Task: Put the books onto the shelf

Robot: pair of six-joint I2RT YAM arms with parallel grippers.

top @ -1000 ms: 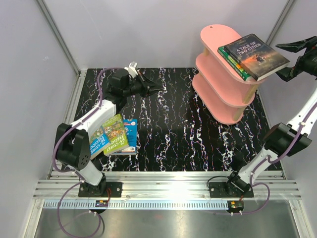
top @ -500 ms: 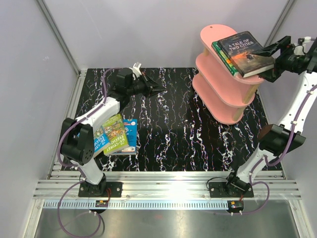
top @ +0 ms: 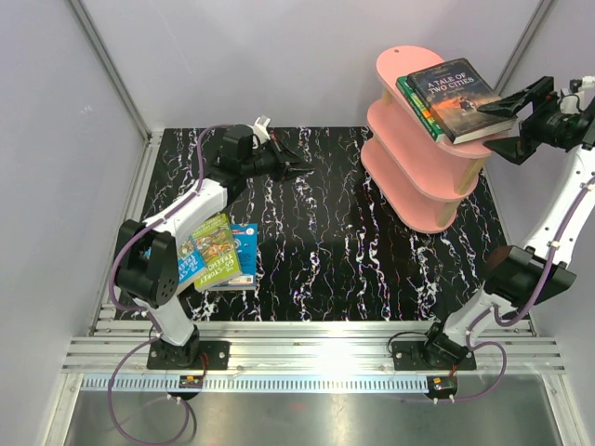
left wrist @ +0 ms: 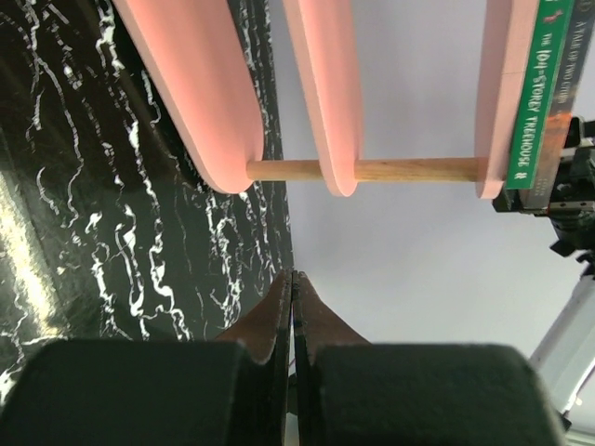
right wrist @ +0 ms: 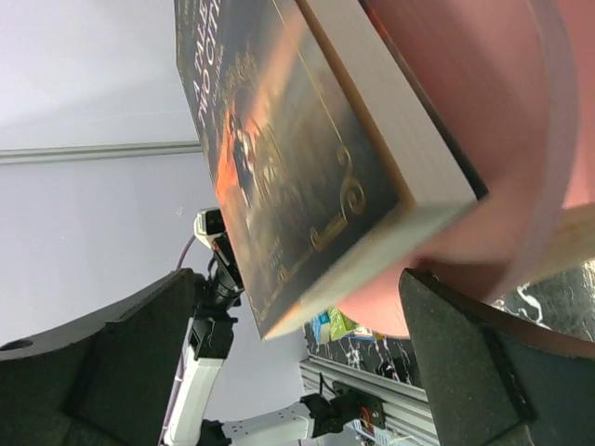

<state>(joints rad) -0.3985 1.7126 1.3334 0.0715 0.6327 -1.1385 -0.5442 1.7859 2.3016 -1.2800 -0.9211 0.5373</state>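
Right tool (top: 507, 128): jaws spread wide, holding nothing; they stand either side of the jutting corner of the dark book (top: 460, 98).
Left tool (top: 302, 168): shut tight, empty, hovering over the far left of the worktop (top: 335, 242), well apart from the shelf (top: 395, 70).
Dark book: lies flat on the green book (top: 416, 100); both sit on the shelf's top tier, the right end past the rim.
Stack (top: 218, 251): three books on the worktop at near left, partly under the left arm (top: 186, 209); not yet shelved.
Risk, overhang: a nudge from the right tool on the jutting corner could tip or slide the dark book off the tier.
Risk, shelf: it looks light, so a sideways push at the top could rock or shift it.
Risk, stack: the left tool must open before any pick, and the arm above could scuff the covers.
Top view alone: the stack and the extent of the overhang.
Left wrist alone: tiers edge-on, a post (left wrist: 409, 170), the green book's spine.
Right wrist alone: the book's page edge between the jaws; contact cannot be told.
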